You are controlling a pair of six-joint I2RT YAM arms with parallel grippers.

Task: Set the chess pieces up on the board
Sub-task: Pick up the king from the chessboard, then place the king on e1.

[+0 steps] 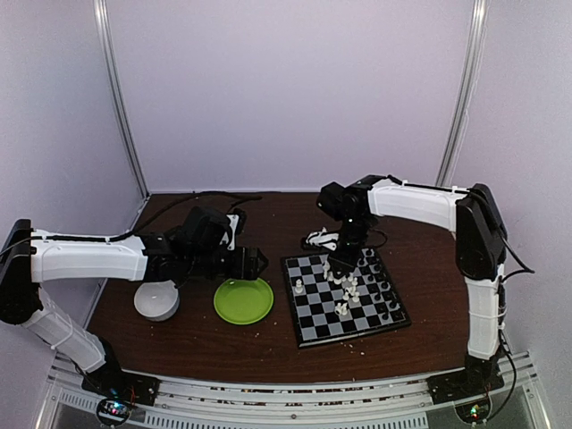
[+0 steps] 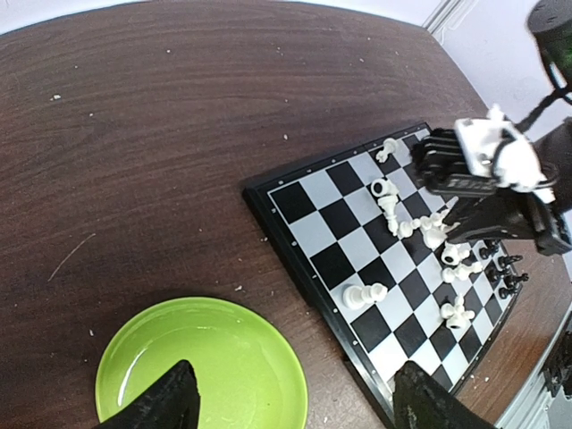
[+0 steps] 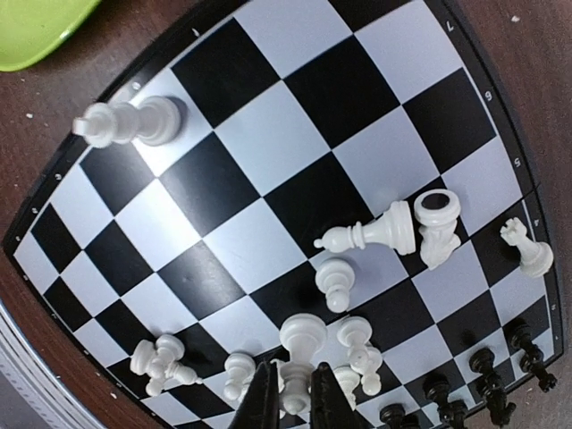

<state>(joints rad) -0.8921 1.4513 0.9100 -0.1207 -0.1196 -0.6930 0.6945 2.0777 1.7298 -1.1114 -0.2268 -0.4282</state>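
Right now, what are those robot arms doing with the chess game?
They're setting up a chess board. The right claw is down among a jumble of white pieces. It is pinched nearly shut right at one of them, though I can't tell whether it has hold of it. Several white pieces lie tipped over, and the black pieces cluster along one edge. The left claw hangs wide open above the green plate.
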